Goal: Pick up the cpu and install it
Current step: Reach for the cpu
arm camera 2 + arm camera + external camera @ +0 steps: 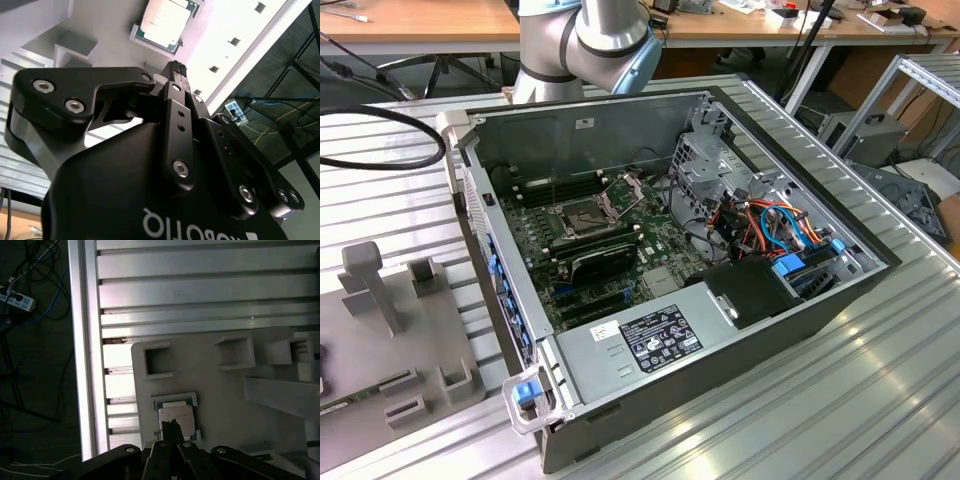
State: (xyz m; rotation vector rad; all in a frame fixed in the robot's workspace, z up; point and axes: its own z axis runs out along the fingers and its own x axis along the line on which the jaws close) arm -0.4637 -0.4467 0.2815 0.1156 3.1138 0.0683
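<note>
Hand (178, 69) just above the cpu (165, 21)

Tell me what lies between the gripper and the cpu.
In the second wrist view, only the nest's raised rim and a bare strip of grey fixture plate separate the gripper from the cpu.

Exterior view: high, oblique, looking down at mid-range. Open computer case (560, 140) central, grey fixture plate (410, 340) at the exterior view's left.
First wrist view: faces down past the gripper (172, 425), near that plate (225, 405).
Second wrist view: close behind the gripper (178, 67).
Both wrist views share the cpu (182, 416) (166, 19).
</note>
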